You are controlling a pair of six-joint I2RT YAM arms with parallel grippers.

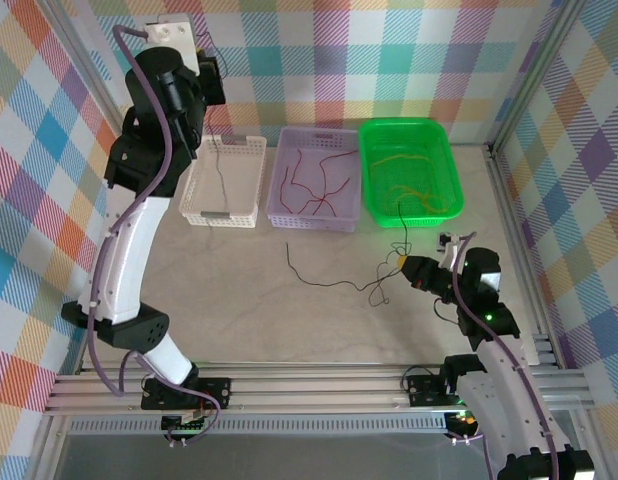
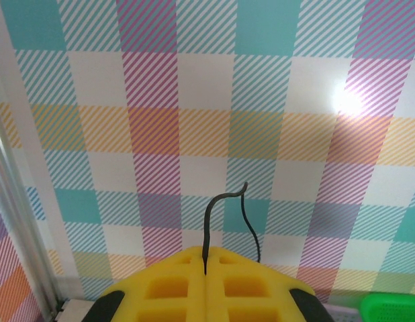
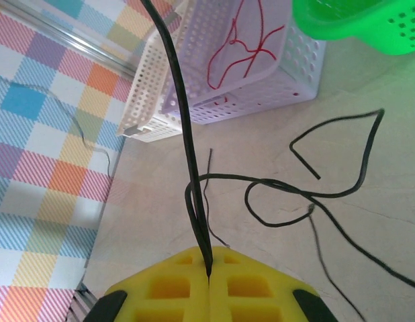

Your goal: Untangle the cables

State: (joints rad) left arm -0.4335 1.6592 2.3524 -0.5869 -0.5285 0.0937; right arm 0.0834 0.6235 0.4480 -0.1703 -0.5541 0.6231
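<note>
My left gripper [image 1: 211,76] is raised high near the back wall, shut on one black cable [image 2: 209,215] between its yellow fingers [image 2: 168,282]. That cable [image 1: 220,168] hangs down into the white basket [image 1: 203,214]. My right gripper [image 1: 405,268] sits low over the table, shut on another black cable [image 3: 193,161]. From the grip this cable curls in loops [image 1: 377,292] on the table, and a strand runs up toward the green basket [image 1: 367,170]. A further black cable [image 1: 314,278] lies loose mid-table. Red cables [image 1: 311,182] lie in the purple basket [image 1: 314,222], yellow cables [image 1: 409,186] in the green one.
The three baskets stand side by side along the back of the table. Aluminium frame rails [image 1: 509,200] border the right side and the near edge. Checkered walls surround the workspace.
</note>
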